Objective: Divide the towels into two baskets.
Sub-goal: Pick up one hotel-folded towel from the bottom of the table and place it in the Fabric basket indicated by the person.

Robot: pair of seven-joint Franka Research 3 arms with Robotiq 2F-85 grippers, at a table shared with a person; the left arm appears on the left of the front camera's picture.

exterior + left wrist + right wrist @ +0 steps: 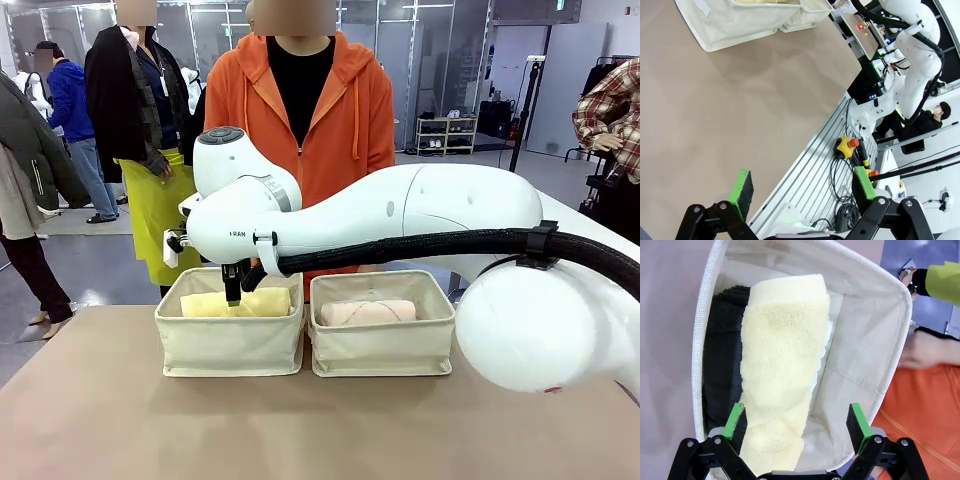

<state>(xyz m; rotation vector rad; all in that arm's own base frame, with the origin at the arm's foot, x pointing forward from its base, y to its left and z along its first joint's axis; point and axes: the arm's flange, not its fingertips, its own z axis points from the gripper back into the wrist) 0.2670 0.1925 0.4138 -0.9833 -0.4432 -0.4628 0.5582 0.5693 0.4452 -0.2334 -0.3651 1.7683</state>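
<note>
Two cream canvas baskets stand side by side at mid-table. The left basket (229, 347) holds the pale yellow towel (262, 303); the right basket (382, 350) holds the pale pink towel (367, 312). My right gripper (233, 290) reaches across and hangs over the left basket. In the right wrist view my right gripper (796, 422) is open, its pads astride the yellow towel (782, 355), which lies beside the dark grey towel (722, 360); a sliver of white cloth (824, 347) shows under it. My left gripper (802, 187) is open over the table's near edge, far from the left basket (740, 20).
A person in an orange hoodie (300, 110) stands right behind the baskets, a hand (920, 352) near the left basket's far rim. The tan table (300, 430) lies bare in front. Beyond its edge are a slotted metal frame, cables and a yellow stop button (847, 146).
</note>
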